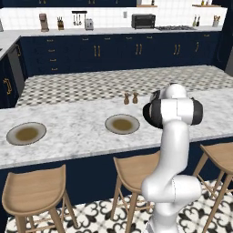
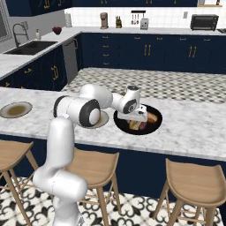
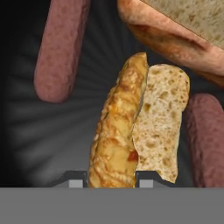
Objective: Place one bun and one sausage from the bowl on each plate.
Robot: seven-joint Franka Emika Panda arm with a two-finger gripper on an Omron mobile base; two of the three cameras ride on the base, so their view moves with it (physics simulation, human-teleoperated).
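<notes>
The black bowl (image 2: 155, 127) sits on the marble counter, and its dark ribbed floor (image 3: 26, 131) lies under the hand. My gripper (image 2: 137, 122) reaches down into it. In the hand view the gripper (image 3: 111, 181) is shut on a golden-crusted bun (image 3: 118, 131), with a fingertip (image 3: 77, 180) pressed against each side of it. A second, larger bun (image 3: 175, 39) lies beyond. One sausage (image 3: 61, 48) lies to the left and another sausage (image 3: 205, 135) to the right. Two grey plates, one plate (image 1: 109, 122) near the arm and another plate (image 1: 11, 136) far left, carry no food.
Small salt and pepper shakers (image 1: 126, 98) stand behind the nearer plate. Wooden stools (image 1: 34, 189) line the counter's front edge below. My own arm (image 1: 175, 113) covers the counter's right part in the left base view. A sink (image 2: 26, 46) is at the far left.
</notes>
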